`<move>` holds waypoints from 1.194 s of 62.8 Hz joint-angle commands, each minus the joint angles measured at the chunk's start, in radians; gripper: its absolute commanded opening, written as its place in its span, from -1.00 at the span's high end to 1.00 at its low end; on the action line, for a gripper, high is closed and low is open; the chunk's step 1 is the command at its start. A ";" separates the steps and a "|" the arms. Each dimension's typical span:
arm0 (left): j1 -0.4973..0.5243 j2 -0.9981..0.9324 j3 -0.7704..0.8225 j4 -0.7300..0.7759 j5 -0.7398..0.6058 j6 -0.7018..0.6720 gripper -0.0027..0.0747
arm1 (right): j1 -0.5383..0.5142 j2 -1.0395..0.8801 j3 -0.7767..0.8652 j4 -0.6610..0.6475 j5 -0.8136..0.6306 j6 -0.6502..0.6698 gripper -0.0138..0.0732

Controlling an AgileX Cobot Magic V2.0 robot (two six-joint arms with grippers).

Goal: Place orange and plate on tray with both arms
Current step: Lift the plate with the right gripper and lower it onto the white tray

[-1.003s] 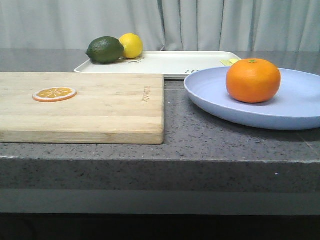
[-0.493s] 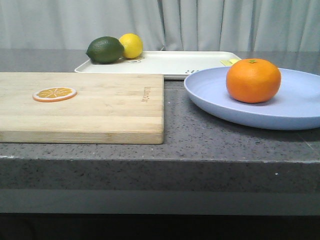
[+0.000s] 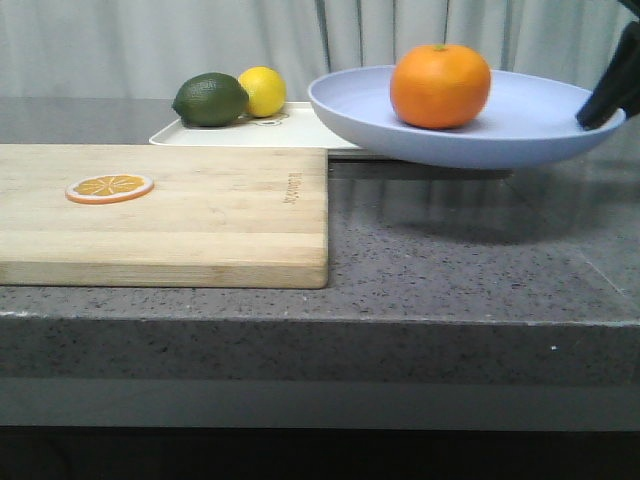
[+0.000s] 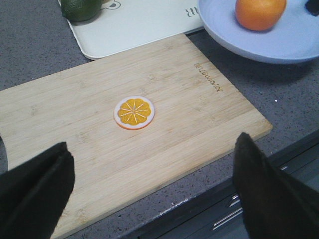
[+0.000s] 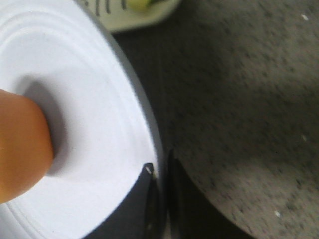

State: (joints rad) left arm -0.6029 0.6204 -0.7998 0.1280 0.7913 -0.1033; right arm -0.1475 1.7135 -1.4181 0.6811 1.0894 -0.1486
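Gripping plate point(image 3: 520, 125) rim, right end effector point(image 5: 160, 191), orange point(image 3: 440, 86) aboard

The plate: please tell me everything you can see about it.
The plate is large, round, shallow, pale lavender-blue and matte. It hangs in the air above the counter, casting a shadow, its far edge over the cream tray. The right tool pinches its rim. The orange sits on it.
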 commanded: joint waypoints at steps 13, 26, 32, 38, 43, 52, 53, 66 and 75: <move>0.003 0.000 -0.027 0.003 -0.075 -0.003 -0.67 | 0.096 0.166 -0.349 0.066 0.002 0.110 0.95; 0.003 0.000 -0.027 0.003 -0.069 -0.003 -0.67 | 0.135 0.369 -0.660 0.065 0.014 0.188 0.95; 0.003 0.000 -0.027 0.003 -0.069 -0.003 -0.67 | 0.138 0.443 -0.782 0.065 0.014 0.233 0.95; 0.003 0.000 -0.027 0.001 -0.069 -0.003 -0.67 | 0.138 0.507 -0.873 0.057 0.017 0.283 0.95; 0.003 0.000 -0.027 0.001 -0.069 -0.003 -0.67 | 0.138 0.542 -0.919 0.035 0.025 0.311 0.95; 0.003 0.000 -0.027 0.001 -0.069 -0.003 -0.67 | 0.138 0.556 -0.932 0.023 0.027 0.324 0.95; 0.003 0.000 -0.027 0.001 -0.069 -0.003 -0.67 | 0.138 0.556 -0.932 0.020 0.028 0.324 0.95; 0.003 0.000 -0.027 0.001 -0.069 -0.003 -0.67 | 0.138 0.556 -0.932 -0.040 0.062 0.325 0.95; 0.003 0.000 -0.027 0.001 -0.069 -0.003 -0.67 | 0.137 0.556 -0.932 -0.064 0.077 0.325 0.95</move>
State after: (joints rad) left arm -0.6029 0.6204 -0.7998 0.1280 0.7946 -0.1033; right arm -0.0074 2.3470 -2.3127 0.5859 1.1789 0.1808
